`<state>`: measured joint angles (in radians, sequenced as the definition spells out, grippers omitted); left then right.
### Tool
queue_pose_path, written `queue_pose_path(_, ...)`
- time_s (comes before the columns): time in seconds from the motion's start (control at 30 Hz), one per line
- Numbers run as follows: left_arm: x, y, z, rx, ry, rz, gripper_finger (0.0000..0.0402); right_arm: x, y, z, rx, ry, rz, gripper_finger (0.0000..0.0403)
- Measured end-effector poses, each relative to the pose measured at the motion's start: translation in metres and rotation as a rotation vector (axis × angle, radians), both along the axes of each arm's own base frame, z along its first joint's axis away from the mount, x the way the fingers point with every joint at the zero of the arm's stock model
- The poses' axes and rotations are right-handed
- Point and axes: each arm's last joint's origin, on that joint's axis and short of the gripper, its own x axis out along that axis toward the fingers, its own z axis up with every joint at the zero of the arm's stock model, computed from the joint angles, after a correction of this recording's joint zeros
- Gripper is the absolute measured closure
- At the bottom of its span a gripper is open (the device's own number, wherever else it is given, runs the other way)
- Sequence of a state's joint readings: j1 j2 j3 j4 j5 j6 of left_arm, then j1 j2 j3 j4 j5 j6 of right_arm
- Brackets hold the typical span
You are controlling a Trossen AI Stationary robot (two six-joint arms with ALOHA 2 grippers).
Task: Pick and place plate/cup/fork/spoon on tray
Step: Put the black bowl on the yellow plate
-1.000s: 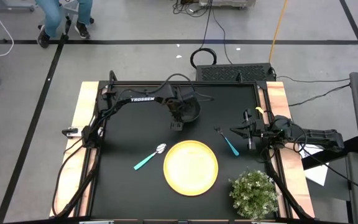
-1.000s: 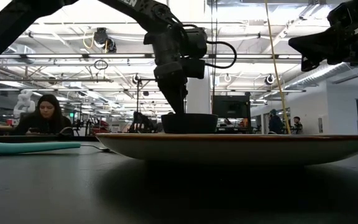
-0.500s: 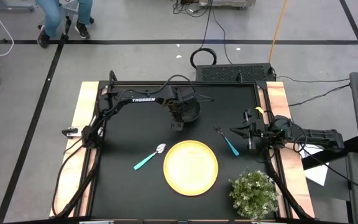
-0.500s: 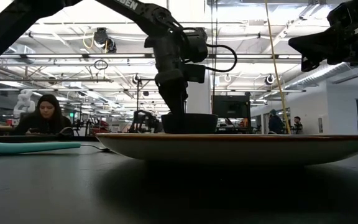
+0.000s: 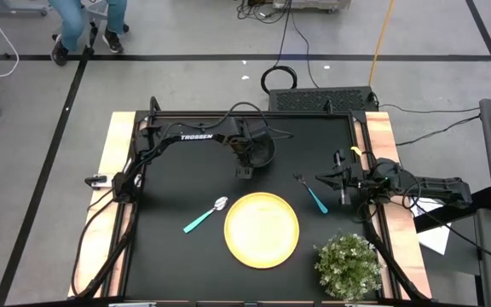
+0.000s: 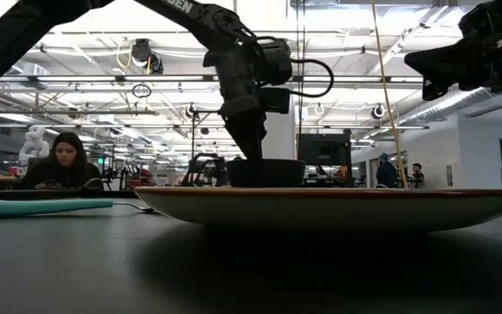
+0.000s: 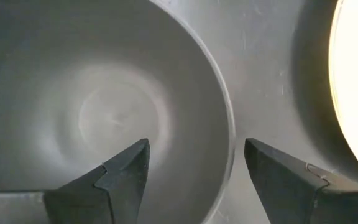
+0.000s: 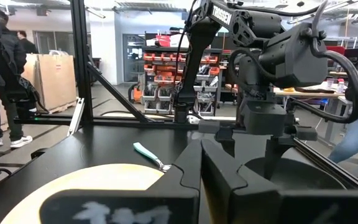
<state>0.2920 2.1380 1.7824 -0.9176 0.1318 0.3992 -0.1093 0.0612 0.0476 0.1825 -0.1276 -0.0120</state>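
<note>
Lying on the black table [image 5: 169, 256] at the left is the small spoon with a teal handle and shiny silver head [image 5: 205, 215]. Behind it, the left end effector [image 7: 194, 171] is spread wide over the rim of the small round dark cup [image 5: 261, 151], one finger inside and one outside. The flat round yellow tray [image 5: 261, 228] sits in the middle. The small teal-handled fork [image 5: 312, 195] lies just beside it. The right end effector [image 5: 320, 180] waits above the fork, fingers pressed together.
</note>
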Motion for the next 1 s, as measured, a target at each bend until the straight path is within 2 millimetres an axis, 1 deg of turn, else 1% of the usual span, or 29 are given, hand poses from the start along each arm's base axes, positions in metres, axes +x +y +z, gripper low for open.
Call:
queue_pose_path(0.1,0.000,0.000,0.000,0.000,0.000,-0.001,0.0133,0.000,0.000,0.000,0.000,0.000,0.000,0.0403)
queue_pose_path(0.17,0.001,0.000,-0.004,0.000,0.004,-0.003,0.0133,0.000,0.000,0.000,0.000,0.000,0.000,0.0403)
queue_pose_path(0.4,0.006,0.002,-0.033,-0.011,0.074,-0.034,0.0133,0.000,0.000,0.000,0.001,0.000,0.000,0.0403)
queue_pose_path(0.5,0.007,0.002,-0.040,-0.015,0.091,-0.040,0.0133,0.000,0.000,0.000,0.001,0.000,0.000,0.0403)
queue_pose_path(0.83,0.007,0.002,-0.040,-0.010,0.087,-0.047,0.0133,0.000,0.000,0.001,-0.002,-0.007,-0.001,0.0403)
queue_pose_path(1.0,0.011,0.003,-0.028,0.001,0.075,-0.038,0.0133,0.000,0.000,0.001,-0.003,-0.008,-0.001,0.0403)
